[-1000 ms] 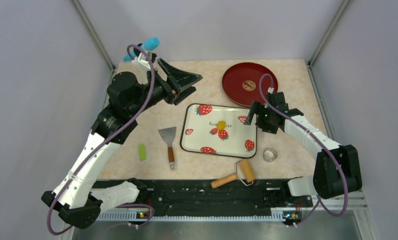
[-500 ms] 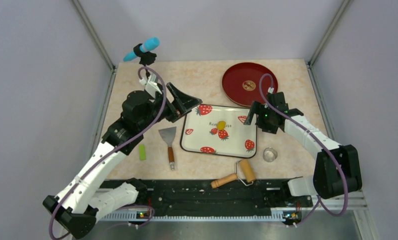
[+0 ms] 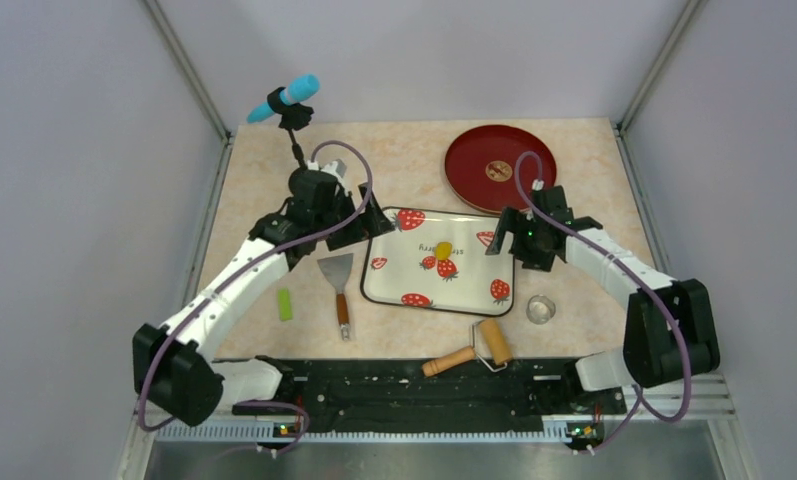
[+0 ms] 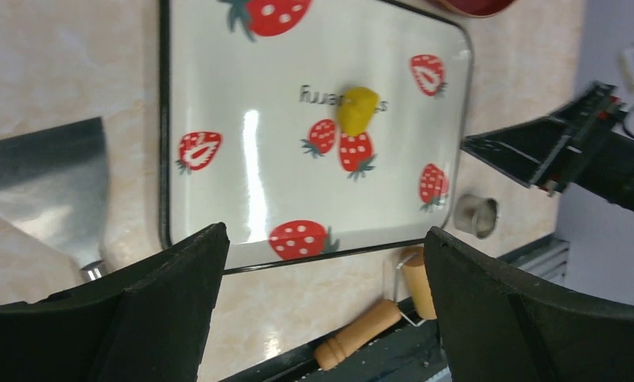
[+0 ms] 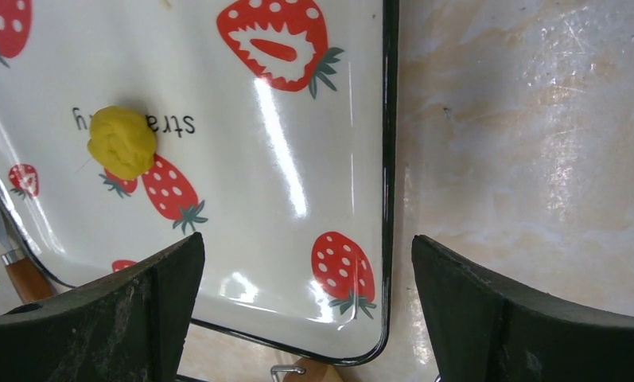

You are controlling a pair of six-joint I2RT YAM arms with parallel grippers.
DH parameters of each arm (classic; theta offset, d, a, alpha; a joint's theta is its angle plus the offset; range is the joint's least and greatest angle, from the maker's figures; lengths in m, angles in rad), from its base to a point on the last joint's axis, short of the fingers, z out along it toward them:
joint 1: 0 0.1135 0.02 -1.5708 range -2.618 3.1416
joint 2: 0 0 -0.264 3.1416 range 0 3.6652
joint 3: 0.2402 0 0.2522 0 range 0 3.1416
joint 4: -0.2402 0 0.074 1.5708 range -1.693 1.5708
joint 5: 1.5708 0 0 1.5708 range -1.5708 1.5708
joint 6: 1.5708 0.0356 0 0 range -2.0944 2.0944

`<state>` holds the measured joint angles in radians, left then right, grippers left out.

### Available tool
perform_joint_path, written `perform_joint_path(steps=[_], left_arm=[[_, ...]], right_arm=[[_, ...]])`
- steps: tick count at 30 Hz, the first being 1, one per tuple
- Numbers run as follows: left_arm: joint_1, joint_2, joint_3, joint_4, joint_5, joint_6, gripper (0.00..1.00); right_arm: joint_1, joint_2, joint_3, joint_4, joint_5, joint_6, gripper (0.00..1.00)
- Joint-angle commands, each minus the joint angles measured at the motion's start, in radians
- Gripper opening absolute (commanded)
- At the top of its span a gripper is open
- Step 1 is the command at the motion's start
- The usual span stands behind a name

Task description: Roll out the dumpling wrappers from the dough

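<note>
The dough [image 3: 442,248] is a small bright yellow lump on the white strawberry tray [image 3: 404,275], near its far middle. It also shows as the dough [image 4: 356,109] in the left wrist view and the dough [image 5: 122,142] in the right wrist view. My left gripper [image 3: 369,225] hangs open over the tray's left far corner with nothing between its fingers. In its own view the left gripper [image 4: 325,235] frames the tray [image 4: 250,159]. At the tray's right edge, my right gripper [image 3: 509,235] is open and empty, and the right gripper [image 5: 307,239] looks down on the tray [image 5: 297,119]. The dumpling wrappers are out of view.
A wooden roller [image 3: 479,348] lies near the front edge, with a small metal ring [image 3: 540,309] to its right. A metal scraper [image 3: 337,275] lies left of the tray, a green piece [image 3: 285,303] further left. A red plate [image 3: 499,167] sits at the back right.
My left arm has swung down from the back left corner to the tray's left edge, its gripper opening a little wider. The right arm has barely moved.
</note>
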<state>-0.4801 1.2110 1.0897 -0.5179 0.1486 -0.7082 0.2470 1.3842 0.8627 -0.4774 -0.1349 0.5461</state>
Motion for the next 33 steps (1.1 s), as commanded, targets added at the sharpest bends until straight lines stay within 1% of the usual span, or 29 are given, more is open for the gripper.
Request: perform_joint_path(steps=[1,4,6,9,12,14,18,21,28,30,33], left_arm=[[0.085,0.084,-0.040,-0.023,0.040,0.072,0.96],[0.170,0.149,-0.090,-0.011,0.141,0.089,0.94],[0.188,0.190,-0.115,0.006,0.169,0.114,0.91],[0.187,0.241,-0.145,0.038,0.209,0.134,0.86],[0.187,0.277,-0.181,0.068,0.214,0.131,0.83],[0.188,0.297,-0.205,0.094,0.228,0.121,0.82],[0.181,0.328,-0.266,0.188,0.303,0.075,0.77],[0.165,0.345,-0.297,0.223,0.319,0.056,0.76],[0.112,0.335,-0.360,0.291,0.327,0.002,0.69],[0.101,0.329,-0.374,0.304,0.325,-0.012,0.66],[0.096,0.317,-0.390,0.311,0.318,-0.027,0.65]], right_arm=[[0.011,0.061,0.000,-0.016,0.048,-0.010,0.99],[0.012,0.110,0.002,-0.029,0.048,-0.018,0.99],[0.012,0.138,0.001,-0.026,0.038,-0.020,0.99],[0.012,0.165,-0.002,-0.013,0.022,-0.019,0.99],[0.011,0.178,-0.010,0.006,-0.008,-0.017,0.99],[0.012,0.186,-0.010,0.013,-0.029,-0.016,0.99],[0.012,0.209,0.002,0.013,-0.045,-0.022,0.99],[0.012,0.228,0.012,0.013,-0.059,-0.024,0.99],[0.013,0.250,0.047,0.020,-0.088,-0.025,0.99],[0.014,0.260,0.059,0.020,-0.095,-0.025,0.99],[0.021,0.273,0.079,0.018,-0.095,-0.027,0.99]])
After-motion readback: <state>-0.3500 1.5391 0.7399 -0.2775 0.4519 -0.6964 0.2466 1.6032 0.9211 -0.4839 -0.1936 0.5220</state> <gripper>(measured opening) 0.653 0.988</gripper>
